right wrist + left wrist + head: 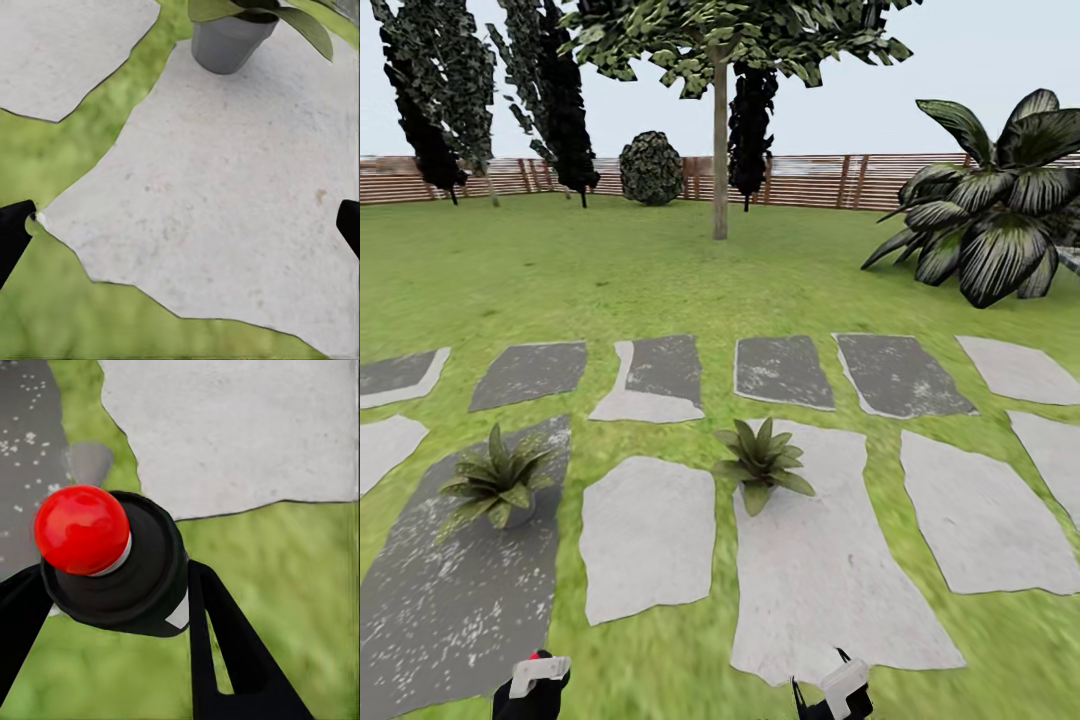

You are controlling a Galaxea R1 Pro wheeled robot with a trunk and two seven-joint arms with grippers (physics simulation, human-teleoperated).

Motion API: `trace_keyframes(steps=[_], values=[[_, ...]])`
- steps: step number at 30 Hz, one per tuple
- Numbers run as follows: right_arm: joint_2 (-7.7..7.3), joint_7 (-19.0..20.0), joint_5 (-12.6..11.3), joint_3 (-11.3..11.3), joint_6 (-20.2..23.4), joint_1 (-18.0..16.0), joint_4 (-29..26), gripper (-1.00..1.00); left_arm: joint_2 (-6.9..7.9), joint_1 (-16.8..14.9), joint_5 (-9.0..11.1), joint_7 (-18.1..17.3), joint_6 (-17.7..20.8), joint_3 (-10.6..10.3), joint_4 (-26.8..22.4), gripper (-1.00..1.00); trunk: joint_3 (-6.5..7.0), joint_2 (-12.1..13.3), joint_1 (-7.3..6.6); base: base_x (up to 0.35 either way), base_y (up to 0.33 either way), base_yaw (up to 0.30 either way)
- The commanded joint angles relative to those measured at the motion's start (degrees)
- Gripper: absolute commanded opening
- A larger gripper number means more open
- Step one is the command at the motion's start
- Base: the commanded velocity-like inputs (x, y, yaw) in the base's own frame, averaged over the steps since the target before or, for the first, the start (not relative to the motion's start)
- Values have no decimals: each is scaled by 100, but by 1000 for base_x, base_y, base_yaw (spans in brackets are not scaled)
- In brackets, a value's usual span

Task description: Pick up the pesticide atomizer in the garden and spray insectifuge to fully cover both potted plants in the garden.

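The pesticide atomizer is pinched in the left end effector; the right end effector is spread. Spraying is in hand: aiming at the potted plants ahead is needed next.

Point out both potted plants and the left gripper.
Left potted plant (498, 482), head view, on its leaf rosette.
Right potted plant (762, 460), head view, on its leaf rosette.
Left gripper (112, 607), left wrist view, between the fingers.
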Motion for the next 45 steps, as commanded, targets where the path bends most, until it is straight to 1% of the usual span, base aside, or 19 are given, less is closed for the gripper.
trace_keyframes(steps=[1, 12, 20, 26, 27, 28, 31, 32, 33, 34, 36, 38, 39, 40, 41, 42, 43, 45], values=[[2, -56, 60, 3, -3, -5, 9, 100, 0, -2, 47, -61, -9, 38, 3, -100, -5, -2, -1, 0, 0, -295], [2, -56, 64, 3, -3, -5, 9, 100, 0, -2, 46, -61, -10, 38, 3, -100, -5, -2, -1, 0, -6, -296], [2, -56, 67, 3, -3, -5, 9, 100, 0, -2, 46, -61, -10, 38, 3, -100, -5, -2, -1, 0, -247, -293], [2, -77, 53, -10, -3, -5, 1, 100, 0, -2, 46, -61, -10, 38, -2, -100, -5, -2, -1, 0, -247, -56], [2, -79, 18, -48, -3, -5, -4, 100, 4, -2, 46, -61, -9, 41, -4, -100, -5, -2, -1, 0, -83, -5], [1, -82, -237, -403, -1, -5, -42, 100, 19, -2, 46, -64, -7, 40, -20, -100, -5, -2, -1, 0, -22, -1], [-7, -85, -381, -787, 4, -5, -139, 100, 24, -5, 23, -79, -6, 31, -41, -100, -5, -2, -1, 0, -10, -1], [-15, -77, -422, -1015, 23, 0, -509, 100, 90, -29, -11, -135, 28, -10, -189, -100, -5, -2, -1, 0, -1, 0], [-26, -65, -426, -1052, 37, 2, -712, 100, 149, -38, -72, -163, 60, -35, -284, -100, -5, -2, -1, 0, 0, 0], [-28, -58, -429, -1062, 43, 3, -780, 100, 186, -47, -161, -174, 79, -57, -310, -100, -5, -2, -1, 0, 0, 0], [-31, -40, -429, -1073, 199, -26, -864, 100, 307, -65, -578, -208, 183, -162, -347, -100, -5, -2, -1, 0, 0, 0], [-32, -17, -431, -1072, 668, -131, -905, 100, 374, -86, -979, -280, 352, -224, -362, -100, -5, -2, -1, 0, 0, 0], [-33, 124, -432, -1065, 1287, -313, -1004, 100, 402, -114, -1350, -490, 590, -251, -374, -100, -5, -2, -1, 0, 0, 0], [-33, 275, -431, -1064, 1545, -389, -1067, 100, 409, -132, -1515, -680, 717, -258, -392, -100, -5, -2, -1, 0, 0, 0], [-33, 591, -423, -1062, 1836, -463, -1187, 100, 415, -202, -1762, -1079, 908, -265, -470, -100, -5, -2, -1, 0, 0, 0], [-33, 828, -417, -1058, 1959, -492, -1268, 100, 421, -265, -1926, -1406, 1041, -267, -552, -100, -5, -2, -1, 0, 0, 0], [-42, 1184, -409, -1055, 2065, -516, -1375, 100, 426, -366, -2154, -1937, 1251, -268, -687, -100, -5, -2, -1, 0, 0, 0], [-104, 1588, -397, -1053, 2131, -536, -1469, 100, 429, -498, -2388, -2578, 1540, -269, -866, -100, -5, -2, -1, 0, 0, 0]])
